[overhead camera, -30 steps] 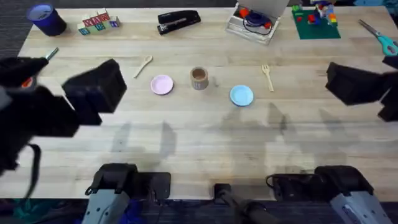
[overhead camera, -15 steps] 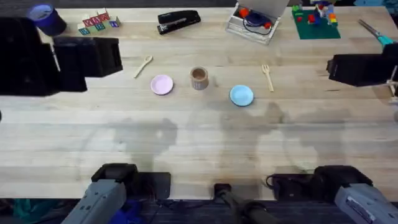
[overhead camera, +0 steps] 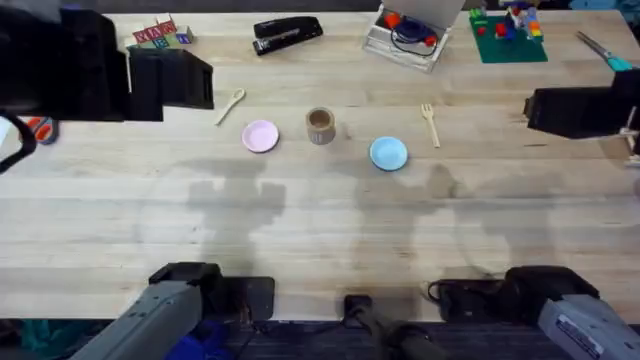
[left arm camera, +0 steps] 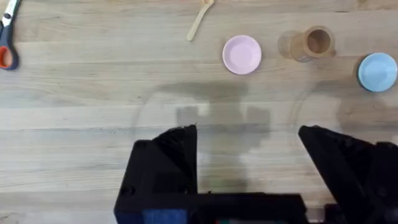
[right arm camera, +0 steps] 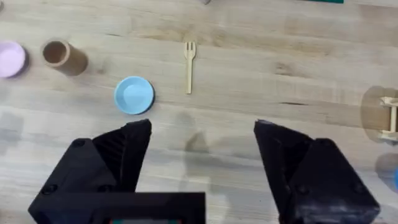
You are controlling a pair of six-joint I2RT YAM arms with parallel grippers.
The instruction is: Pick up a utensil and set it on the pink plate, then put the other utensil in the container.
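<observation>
The utensil, a pale wooden spoon [overhead camera: 231, 104] [left arm camera: 200, 18], lies left of the pink plate [overhead camera: 260, 136] [left arm camera: 242, 54]. The tan container [overhead camera: 320, 126] [left arm camera: 314, 42] [right arm camera: 61, 55] stands upright just right of that plate. The other utensil, a wooden fork [overhead camera: 430, 123] [right arm camera: 189, 65], lies farther right, past a light-blue plate [overhead camera: 388, 153] [right arm camera: 134, 95]. My left gripper [overhead camera: 170, 80] [left arm camera: 249, 155] hovers high at the far left, open and empty, left of the spoon. My right gripper [overhead camera: 575, 110] [right arm camera: 202, 149] hangs at the right edge, open and empty, right of the fork.
Along the far edge sit letter blocks [overhead camera: 158, 37], a black stapler [overhead camera: 287, 34], a clear box [overhead camera: 405, 35] and a green brick plate [overhead camera: 507, 30]. Teal scissors [overhead camera: 605, 55] lie far right, orange-handled scissors [overhead camera: 35, 128] [left arm camera: 6, 37] far left. The near half of the table is bare wood.
My left arm has moved a little to the right, its gripper now nearer the spoon. The right arm shifted slightly early on, then held still.
</observation>
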